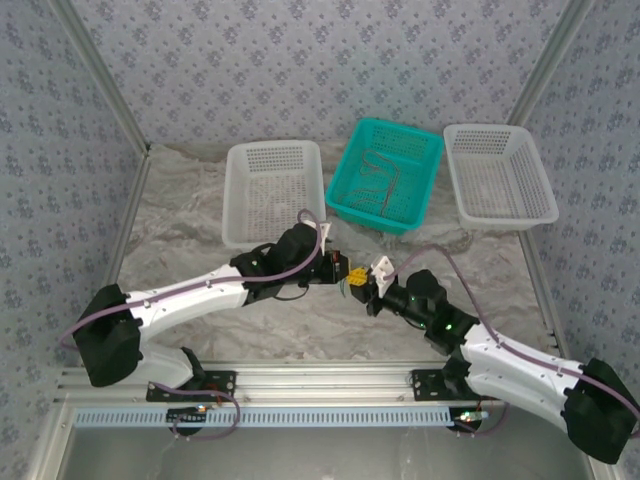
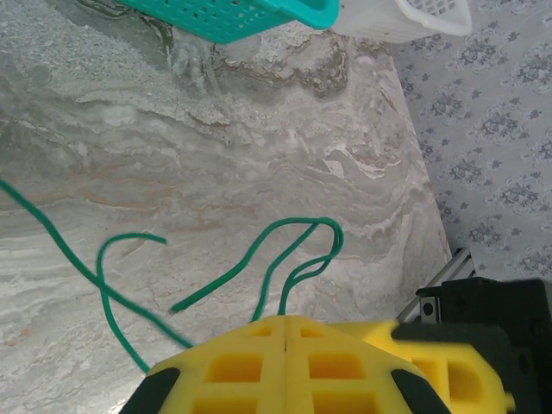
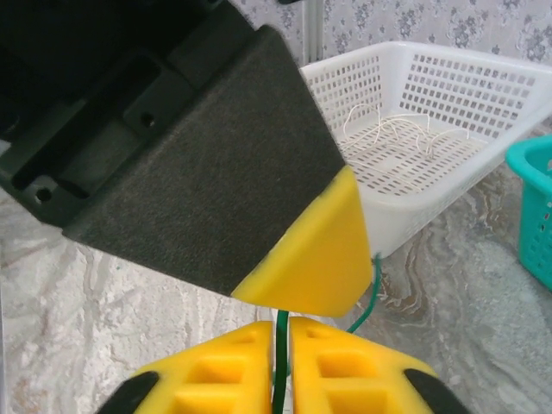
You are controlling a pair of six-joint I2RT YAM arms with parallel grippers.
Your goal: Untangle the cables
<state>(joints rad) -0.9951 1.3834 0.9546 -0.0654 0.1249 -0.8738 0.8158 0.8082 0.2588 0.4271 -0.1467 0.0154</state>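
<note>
**Marble table (image 1: 200,310), one green cable (image 2: 297,246) in two grips**

The left gripper (image 2: 285,326) has its jaws pressed together on the cable, which loops over the table. Just beside it, the right gripper (image 3: 282,336) pinches the same cable. Red cables (image 1: 385,175) lie in the teal basket (image 1: 345,195)

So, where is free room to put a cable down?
Bare table left of the left white basket, and between the right white basket and right arm. Crowded in the centre: left gripper and right gripper pinch the green cable.
</note>
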